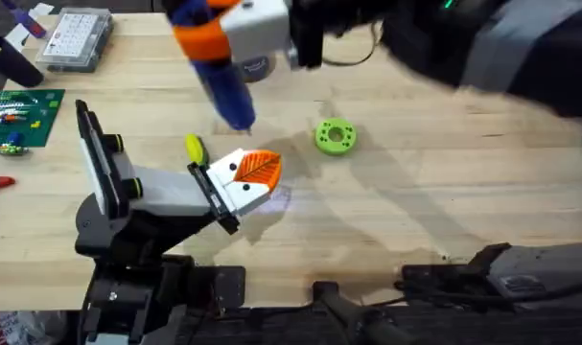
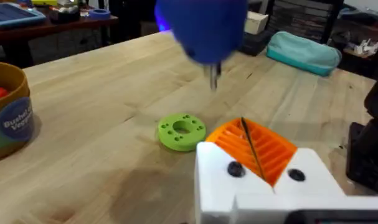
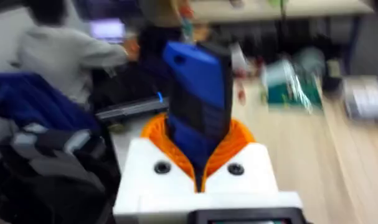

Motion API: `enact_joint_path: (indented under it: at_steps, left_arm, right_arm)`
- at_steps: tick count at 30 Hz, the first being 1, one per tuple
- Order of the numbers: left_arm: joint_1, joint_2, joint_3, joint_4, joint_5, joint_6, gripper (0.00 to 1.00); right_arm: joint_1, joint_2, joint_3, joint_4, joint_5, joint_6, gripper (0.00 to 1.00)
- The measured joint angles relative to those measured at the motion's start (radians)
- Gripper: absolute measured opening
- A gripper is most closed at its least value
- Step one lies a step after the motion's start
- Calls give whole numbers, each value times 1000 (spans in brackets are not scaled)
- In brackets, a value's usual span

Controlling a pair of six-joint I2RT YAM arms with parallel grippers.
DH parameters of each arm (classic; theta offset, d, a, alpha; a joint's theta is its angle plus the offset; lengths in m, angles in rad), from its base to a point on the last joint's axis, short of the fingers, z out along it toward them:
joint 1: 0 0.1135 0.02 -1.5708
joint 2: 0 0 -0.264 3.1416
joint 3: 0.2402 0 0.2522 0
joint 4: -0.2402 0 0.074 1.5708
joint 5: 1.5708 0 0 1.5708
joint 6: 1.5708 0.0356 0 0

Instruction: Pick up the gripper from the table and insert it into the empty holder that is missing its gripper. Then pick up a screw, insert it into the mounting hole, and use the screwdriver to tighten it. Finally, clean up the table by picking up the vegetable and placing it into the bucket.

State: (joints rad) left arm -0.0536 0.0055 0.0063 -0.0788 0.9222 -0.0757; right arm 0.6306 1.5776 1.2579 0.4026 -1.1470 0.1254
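While the right hand (image 1: 214, 38) is clamped around the screwdriver (image 1: 228, 91) in the upper middle of the overhead frame, the dark tip hangs in the air above and slightly left of the gripper (image 1: 260, 170), not yet touching anything. That orange gripper already sits against the black cross rail of the holder (image 1: 171, 192), just left of the frame's centre, so the step in hand looks like tightening the screw. In its own wrist view the left hand (image 2: 254, 149) shows its orange pads pressed together along a dark seam, with nothing bulky between them. Two dark spots mark the white base there, but I cannot tell whether a screw is seated in either. To do this well, the driver probably needs to come down and toward the white base, then stand square over the mounting hole before it spins; a tilted tip would likely slip off or nudge the gripper. Light downward pressure should do. A green disc (image 1: 335, 135) lies on the bench (image 1: 444, 192) right of centre, clear of the path, and the bucket (image 2: 8, 118) stands at the left edge of the left wrist view.
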Motion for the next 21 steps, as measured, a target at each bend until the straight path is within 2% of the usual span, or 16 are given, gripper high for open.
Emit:
enact_joint_path:
  at_steps: [3,5,8,16,21]
  left_arm:
    - [0,0,0,0,0,0,14]
    - [0,0,0,0,0,0,14]
    - [0,0,0,0,0,1,14]
    - [0,0,0,0,0,1,15]
    - [0,0,0,0,0,0,15]
  right_arm:
    - [-29,0,107,-279,56,-141,17]
    - [-52,0,186,-514,129,-264,16]
    - [-79,0,255,-754,276,-451,15]
    - [-102,1,279,-1056,811,-808,14]
    - [-130,47,283,-1163,1029,-948,14]
